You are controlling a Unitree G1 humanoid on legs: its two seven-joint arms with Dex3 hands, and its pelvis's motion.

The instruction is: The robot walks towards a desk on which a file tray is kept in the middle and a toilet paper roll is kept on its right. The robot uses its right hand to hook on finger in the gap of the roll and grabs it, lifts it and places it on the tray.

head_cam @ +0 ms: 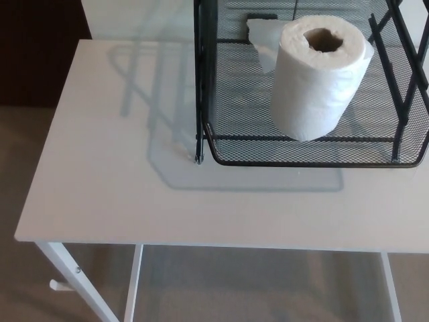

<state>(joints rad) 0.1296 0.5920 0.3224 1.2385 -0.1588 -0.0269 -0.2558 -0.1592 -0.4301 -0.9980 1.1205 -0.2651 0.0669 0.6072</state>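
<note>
Showing neither robot hand, left or right; released or clenched impossible to tell.
Outward from the unseen hands: toilet paper roll (315, 80) standing upright inside the black mesh file tray (301, 162), near its front rim, long axis vertical, core gap facing up, loose paper tail (261, 40) behind. Tray on the white tabletop (134, 168), toward the right arm's side. Placement judged complete.

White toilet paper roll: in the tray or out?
In: white toilet paper roll stands inside the black mesh file tray, hole up.
</note>
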